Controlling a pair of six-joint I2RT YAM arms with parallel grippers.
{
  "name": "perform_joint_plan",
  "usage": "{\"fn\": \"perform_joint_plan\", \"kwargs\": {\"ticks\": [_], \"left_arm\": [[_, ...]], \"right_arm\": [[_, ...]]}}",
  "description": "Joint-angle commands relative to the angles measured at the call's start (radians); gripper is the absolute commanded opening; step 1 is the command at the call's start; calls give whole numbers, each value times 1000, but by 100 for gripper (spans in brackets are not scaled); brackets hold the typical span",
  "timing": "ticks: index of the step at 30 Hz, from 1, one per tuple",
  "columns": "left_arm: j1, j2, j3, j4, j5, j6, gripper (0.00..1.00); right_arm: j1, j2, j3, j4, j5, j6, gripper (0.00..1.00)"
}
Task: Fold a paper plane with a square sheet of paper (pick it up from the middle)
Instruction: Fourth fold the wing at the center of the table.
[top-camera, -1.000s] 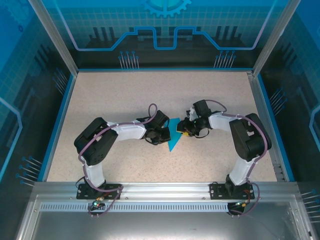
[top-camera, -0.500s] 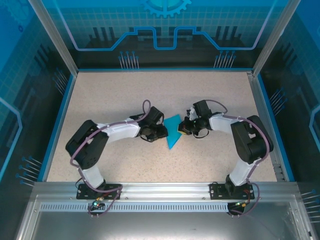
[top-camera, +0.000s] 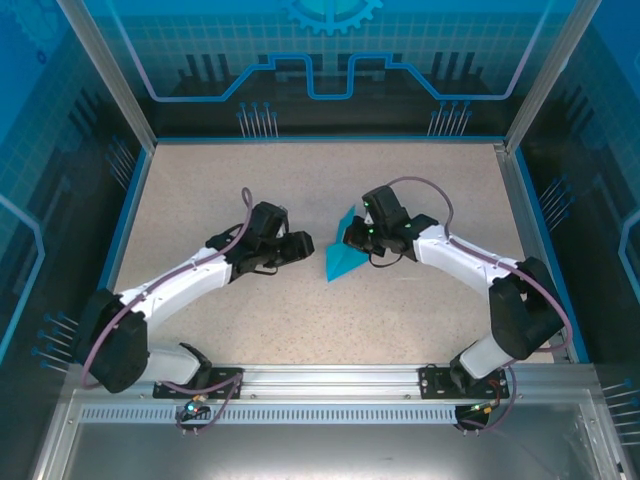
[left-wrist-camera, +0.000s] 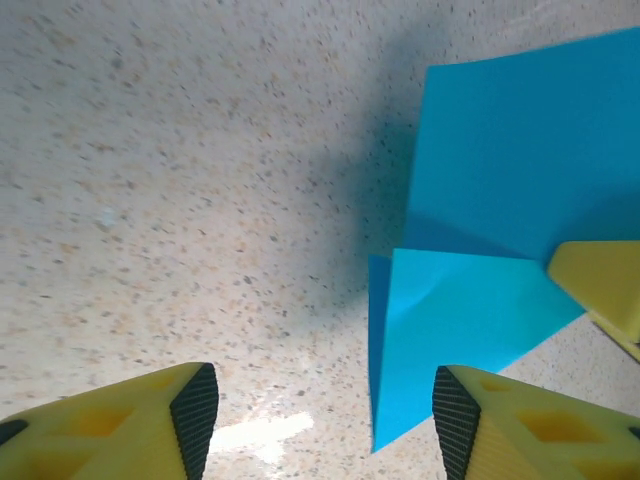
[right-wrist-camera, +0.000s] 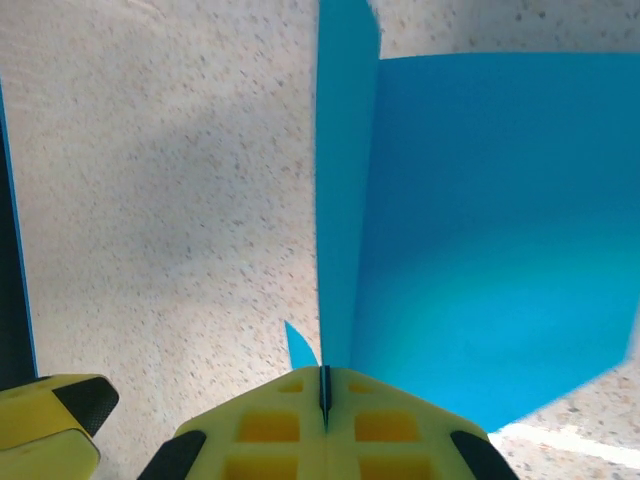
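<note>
Left tool (left-wrist-camera: 325, 410): lets go and backs off to the left, jaws wide with nothing between them, near the thin teal-blue, partly folded paper sheet (top-camera: 340, 258) but apart from it, where a second ago sat clamped right beside its left edge. Right tool (right-wrist-camera: 324, 385): clenches on the sheet's near edge, fingers pressed together with paper pinched between, after closing within the last second. Holds the sheet tilted near the middle of the speckled beige surface (top-camera: 200, 190), slightly farther from the arm bases than before, one flap standing up; cannot tell whether the lower point touches down. Reads as a handover: leaves the right side with the only hold and frees the left for a fresh grip or a pressing stroke. Looks like a folded triangle so far, not yet a dart, with more creases to make.
</note>
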Motion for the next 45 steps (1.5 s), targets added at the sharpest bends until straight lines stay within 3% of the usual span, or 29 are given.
{"fn": "perform_joint_plan", "kwargs": {"ticks": [1, 8, 12, 20, 24, 26, 29, 34, 45], "left_arm": [[9, -64, -25, -16, -28, 75, 64], [10, -144, -51, 36, -47, 170, 71], [8, -144, -77, 109, -33, 262, 71], [-10, -99, -189, 359, -67, 302, 86], [-29, -12, -139, 290, -42, 371, 95], [-30, 38, -141, 314, 33, 403, 99], [-31, 77, -202, 455, 114, 401, 98], [-48, 117, -229, 544, 143, 461, 98], [-103, 228, -241, 691, 177, 690, 67]], "right_arm": [[45, -28, 52, -80, 143, 81, 3], [82, -21, 164, -141, 288, 102, 4], [87, -5, 127, -147, 334, 208, 5], [81, 75, 26, -33, 314, 394, 5], [86, 124, 22, -28, 264, 483, 4], [90, 139, 15, -28, 240, 531, 4], [92, 144, 3, -32, 217, 584, 4], [90, 135, 4, -72, 198, 617, 5], [76, 175, 34, -106, 101, 635, 5]]}}
